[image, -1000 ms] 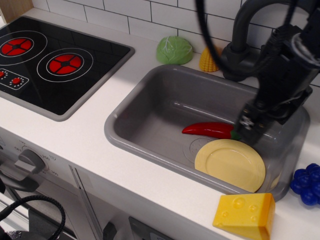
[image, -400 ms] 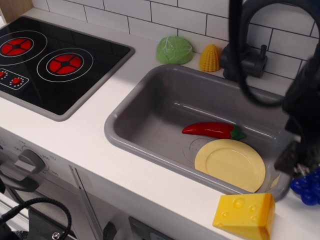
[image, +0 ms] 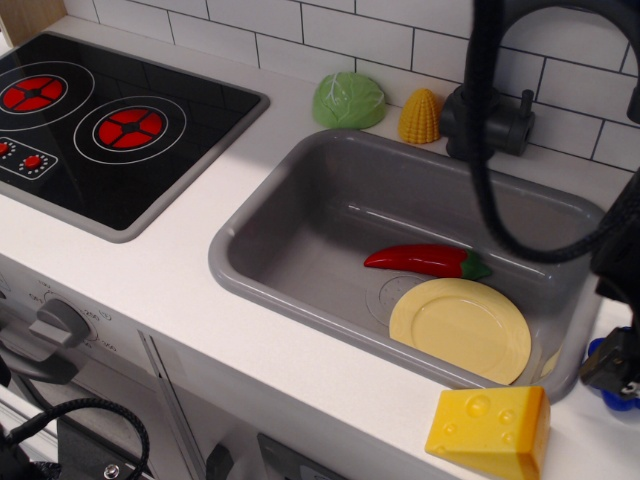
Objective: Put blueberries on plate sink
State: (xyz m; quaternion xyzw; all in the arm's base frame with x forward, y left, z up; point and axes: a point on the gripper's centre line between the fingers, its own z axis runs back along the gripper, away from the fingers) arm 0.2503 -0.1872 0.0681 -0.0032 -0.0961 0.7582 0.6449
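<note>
On the counter (image: 150,270), jaws cover the blueberries (image: 612,402); opening hidden.

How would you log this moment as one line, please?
gripper: over blueberries, counter right of sink | grip: unclear | plate: empty, in sink

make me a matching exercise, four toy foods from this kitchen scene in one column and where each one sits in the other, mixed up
Things:
1. red chili pepper
2. cheese wedge
3. corn cob
4. green cabbage

Places:
A. on the counter's front edge, right of the plate
B. in the sink, just behind the plate
C. by the faucet base, at the tile wall
D. behind the sink's back left corner

Pairs: 1-B, 2-A, 3-C, 4-D
</note>
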